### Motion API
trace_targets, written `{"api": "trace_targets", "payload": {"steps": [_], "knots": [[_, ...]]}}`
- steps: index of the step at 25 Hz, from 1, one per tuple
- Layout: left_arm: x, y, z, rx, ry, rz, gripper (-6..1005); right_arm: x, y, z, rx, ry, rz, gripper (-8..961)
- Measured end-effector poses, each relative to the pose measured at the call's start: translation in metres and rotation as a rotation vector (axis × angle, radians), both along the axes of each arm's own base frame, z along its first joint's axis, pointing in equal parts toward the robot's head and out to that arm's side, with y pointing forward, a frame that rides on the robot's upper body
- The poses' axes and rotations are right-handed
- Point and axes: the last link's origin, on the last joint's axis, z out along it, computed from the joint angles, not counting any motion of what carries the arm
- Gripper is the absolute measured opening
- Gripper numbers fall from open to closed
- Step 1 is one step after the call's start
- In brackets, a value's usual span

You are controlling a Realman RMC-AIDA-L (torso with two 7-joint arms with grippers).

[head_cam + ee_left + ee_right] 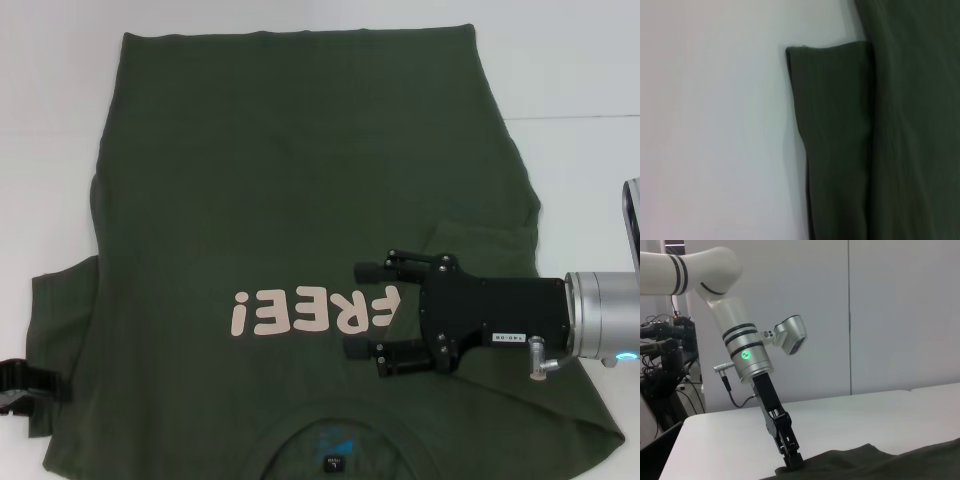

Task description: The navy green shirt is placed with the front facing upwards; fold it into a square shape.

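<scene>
Nearest the head camera, the navy green shirt (300, 200) lies front-up on the white surface (40, 90), collar closest. Over its chest print hovers the right gripper (362, 309), fingers spread wide and holding nothing — likely free after laying the right sleeve inward. At the left sleeve's edge sits the left gripper (792, 460) — its opening can't be judged.

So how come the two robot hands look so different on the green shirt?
The right end effector lies over the navy green shirt's chest beside the "FREE!" letters, its fingers spread open. The left end effector sits at the edge of the shirt's sleeve, mostly out of the head view. In the right wrist view its tip presses down on the cloth edge. Both are black and at the shirt.
</scene>
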Motion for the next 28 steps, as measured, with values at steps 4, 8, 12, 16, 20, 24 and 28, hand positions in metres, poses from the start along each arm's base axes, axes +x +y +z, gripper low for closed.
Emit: {"api": "trace_targets", "payload": {"steps": [4, 8, 12, 16, 20, 24, 28], "knots": [[-0.0003, -0.0005, 0.0005, 0.0, 0.0, 0.001, 549, -0.0001, -0.0001, -0.0002, 0.0, 0.0, 0.0, 897], [-0.0005, -0.0001, 0.0015, 0.0, 0.003, 0.001, 549, -0.0002, 0.0, -0.0001, 0.001, 0.001, 0.001, 897], [-0.0003, 0.0, 0.0011, -0.002, 0.002, 0.001, 549, -0.0005, 0.0004, 0.0, 0.003, 0.001, 0.003, 897], [-0.0002, -0.0013, 0.0007, -0.009, -0.002, 0.004, 548, -0.001, 0.0009, -0.0002, 0.003, -0.001, 0.005, 897], [0.0005, -0.0031, 0.0005, -0.019, -0.008, 0.007, 548, -0.0014, 0.0014, 0.0, 0.005, 0.0, 0.006, 897], [0.0006, -0.0034, 0.0007, -0.019, -0.008, 0.007, 548, -0.0014, 0.0015, 0.0001, 0.006, 0.0, 0.006, 897], [-0.0005, -0.0039, 0.0015, -0.023, 0.0, 0.01, 548, -0.0014, 0.0015, 0.0002, 0.007, 0.0, 0.006, 897]]}}
